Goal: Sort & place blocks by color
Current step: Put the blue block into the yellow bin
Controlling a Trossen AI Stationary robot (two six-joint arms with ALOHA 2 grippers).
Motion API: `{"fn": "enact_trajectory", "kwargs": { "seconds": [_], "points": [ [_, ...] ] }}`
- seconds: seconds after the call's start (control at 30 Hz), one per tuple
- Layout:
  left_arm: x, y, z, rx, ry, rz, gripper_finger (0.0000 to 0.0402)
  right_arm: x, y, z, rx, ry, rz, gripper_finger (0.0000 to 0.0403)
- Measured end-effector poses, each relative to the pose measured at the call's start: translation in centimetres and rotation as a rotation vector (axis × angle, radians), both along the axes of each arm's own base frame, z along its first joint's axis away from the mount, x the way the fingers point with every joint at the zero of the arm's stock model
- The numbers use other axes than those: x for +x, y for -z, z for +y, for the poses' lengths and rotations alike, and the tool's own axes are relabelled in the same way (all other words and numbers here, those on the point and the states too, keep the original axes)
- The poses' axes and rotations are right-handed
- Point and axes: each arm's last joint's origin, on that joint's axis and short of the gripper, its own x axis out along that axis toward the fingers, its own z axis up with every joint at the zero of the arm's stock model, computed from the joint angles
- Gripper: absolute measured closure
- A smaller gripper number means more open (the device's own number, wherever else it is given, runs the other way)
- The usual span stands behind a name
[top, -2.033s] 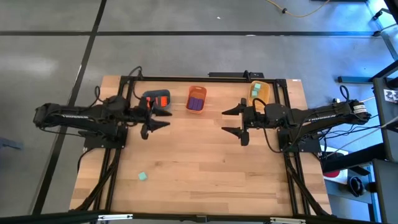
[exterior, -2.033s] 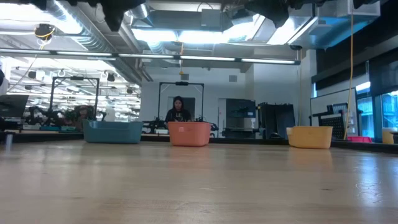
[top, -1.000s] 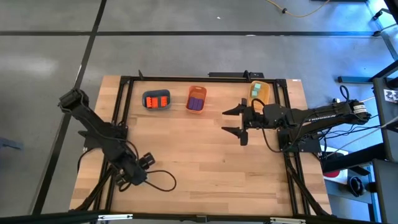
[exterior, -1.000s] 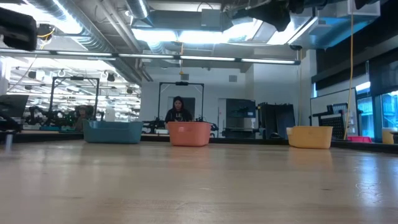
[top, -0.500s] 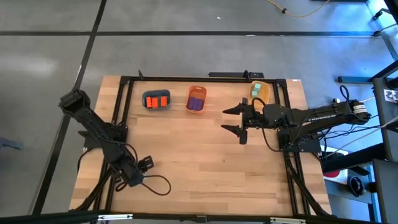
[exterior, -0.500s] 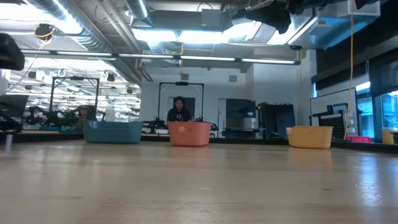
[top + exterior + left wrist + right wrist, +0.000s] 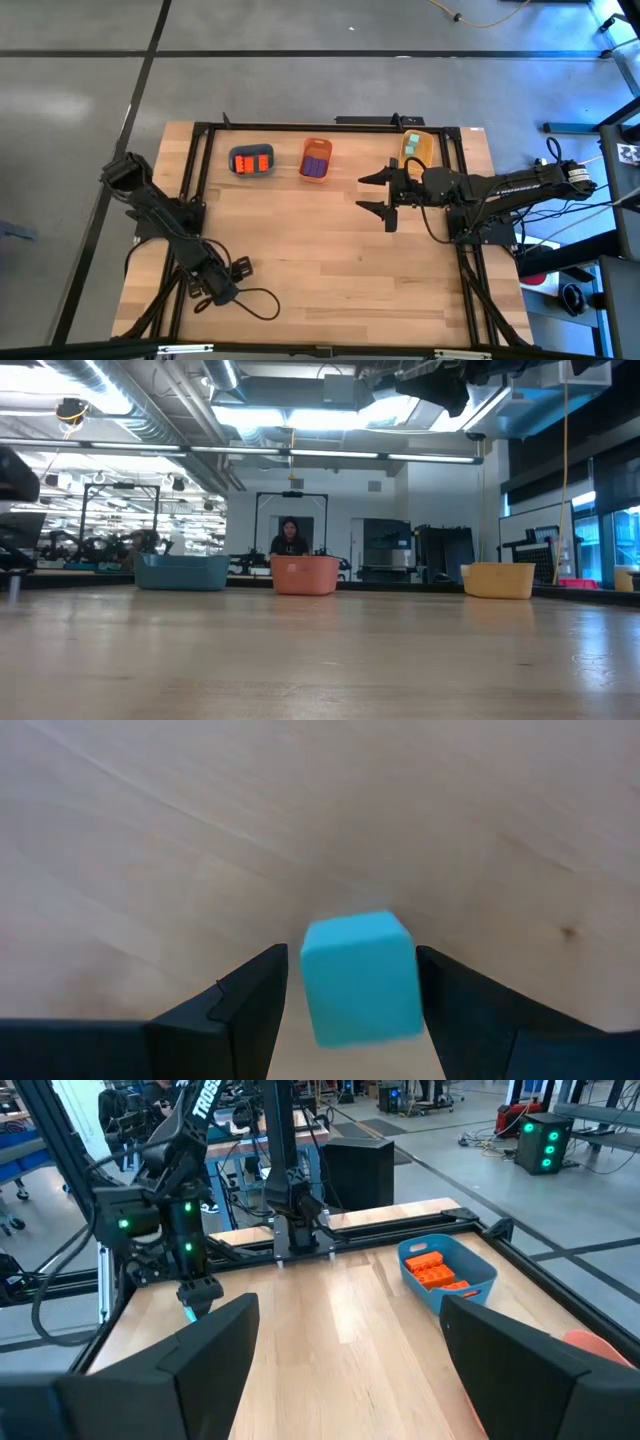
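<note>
I'm working in a robotics lab or workshop hall. The wooden table [image 7: 330,240] stands on a bare grey concrete floor [image 7: 300,90] marked with dark lines. Across the room I see exposed ceiling ducts [image 7: 150,415] and strip lights [image 7: 330,420], more arm rigs on metal frames [image 7: 180,1190], equipment racks [image 7: 440,555], and a person [image 7: 290,538] seated at a far workstation.

Wooden table [image 7: 330,250]; three trays [image 7: 251,162], cube [image 7: 360,977].

Both arms are dark, jointed and slim. White lettering runs along their links. Black cables trail from each.
</note>
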Motion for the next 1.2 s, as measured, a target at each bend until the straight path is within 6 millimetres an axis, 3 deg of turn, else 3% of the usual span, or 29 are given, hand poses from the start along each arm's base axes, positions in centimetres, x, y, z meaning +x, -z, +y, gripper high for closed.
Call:
{"fn": "enact_trajectory", "kwargs": {
  "seconds": [0.27, 0.5, 0.57, 0.67, 0.77, 0.87, 1.03, 1.13, 1.2],
  "points": [
    [0.5, 0.7, -0.1, -0.028, -0.142, 0.052, 0.0197, 0.0, 0.0, 0.0, 0.0, 0.0, -0.001, 0.0089],
    [0.4, -0.8, 0.7, -0.126, -0.333, 0.106, 0.0282, 0.0, 0.0, 0.0, -0.004, -0.003, 0.001, 0.0089],
    [0.5, -1.7, 1.1, -0.147, -0.396, 0.113, 0.0282, 0.0, 0.0, 0.0, -0.008, -0.004, 0.002, 0.0089],
    [1.3, -4.0, 1.6, -0.195, -0.523, 0.089, 0.0282, 0.0, 0.0, 0.0, -0.004, -0.005, 0.002, 0.0089],
    [2.4, -7.6, 2.9, -0.234, -0.697, -0.012, 0.0282, 0.0, 0.0, 0.1, 0.021, -0.015, 0.0, 0.0089],
    [3.5, -12.2, 5.1, -0.271, -0.89, -0.242, 0.0282, 0.0, 0.0, 0.2, 0.026, -0.06, -0.002, 0.0089],
    [3.9, -19.0, 10.6, -0.367, -1.242, -0.715, 0.0282, 0.0, 0.0, 0.2, 0.017, -0.082, -0.004, 0.0089],
    [3.2, -21.1, 13.3, -0.514, -1.362, -0.934, 0.0282, 0.0, -0.2, 0.3, -0.039, -0.095, -0.016, 0.0089],
    [2.9, -21.3, 14.8, -0.649, -1.381, -1.01, 0.0282, 0.1, -0.2, 0.3, -0.089, -0.102, -0.009, 0.0089]
  ]
}}
